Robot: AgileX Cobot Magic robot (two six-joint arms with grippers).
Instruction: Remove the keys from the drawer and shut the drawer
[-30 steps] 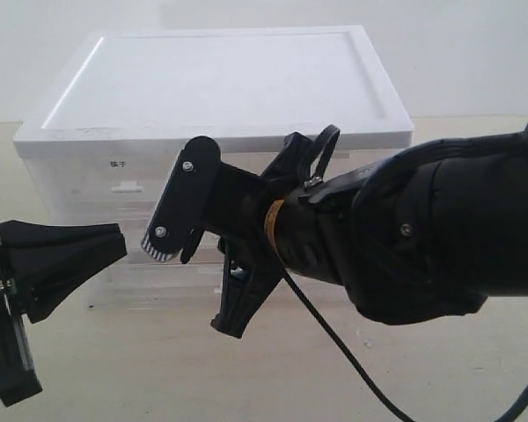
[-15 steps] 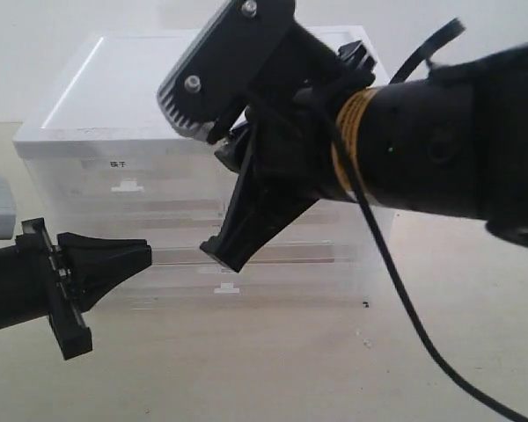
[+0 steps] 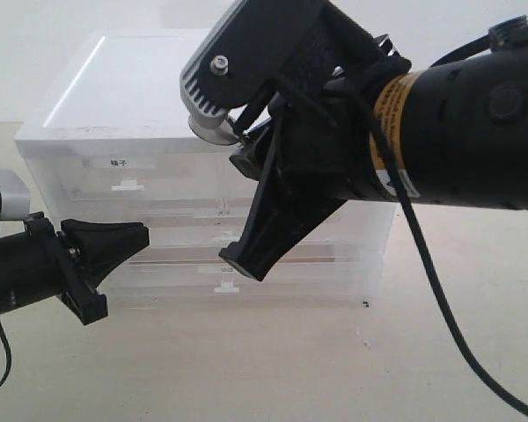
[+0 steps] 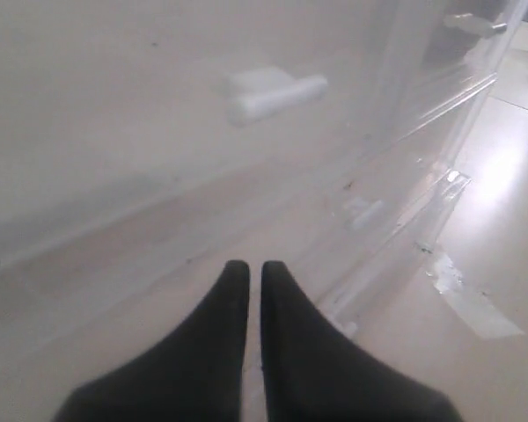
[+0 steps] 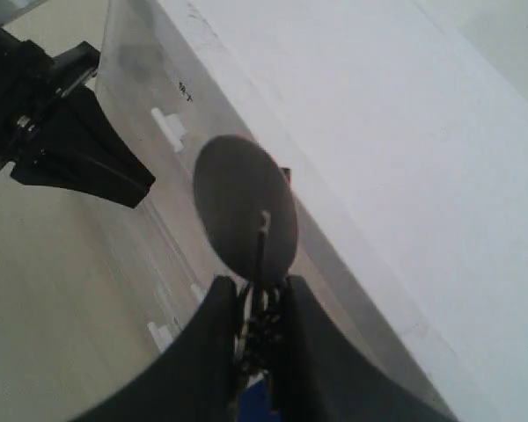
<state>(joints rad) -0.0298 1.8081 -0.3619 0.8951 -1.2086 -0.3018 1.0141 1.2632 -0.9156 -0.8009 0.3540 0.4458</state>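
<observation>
- Here's the right claw (image 5: pixel 257 290), clamped tight on the keys (image 5: pixel 255 325). The dark oval fob (image 5: pixel 245 220) stands clear above the fingertips and a scrap of blue tag (image 5: pixel 253 400) shows down between the fingers.
- So the keys are out and held up in the air, in front of the drawer unit (image 3: pixel 114 189) and level with its white lid (image 3: pixel 158 79).
- By my reading the first half of the job is done. Closing the drawer is what's left.
- The left claw (image 4: pixel 254 268) is shut on nothing, its two tips almost touching, with its nose aimed at the clear drawer fronts from just beside them.
- Next, I'd say, comes a straight, level push with that closed nose against a drawer front, near the pale handle (image 4: pixel 273 92).
- I can't tell which drawer sits proud of the others. The fronts are see-through and the right arm hides a good part of them.
- As for edges, the unit's corner and the lower drawer lips run close past the left claw in its wrist view, so a slanted push could skid off a front.
- As for room, bare tabletop (image 3: pixel 273 360) lies in front of the unit, with space to draw back or set the keys down.
- The right arm hangs across the middle, above the left claw's line, so the two are apart.
</observation>
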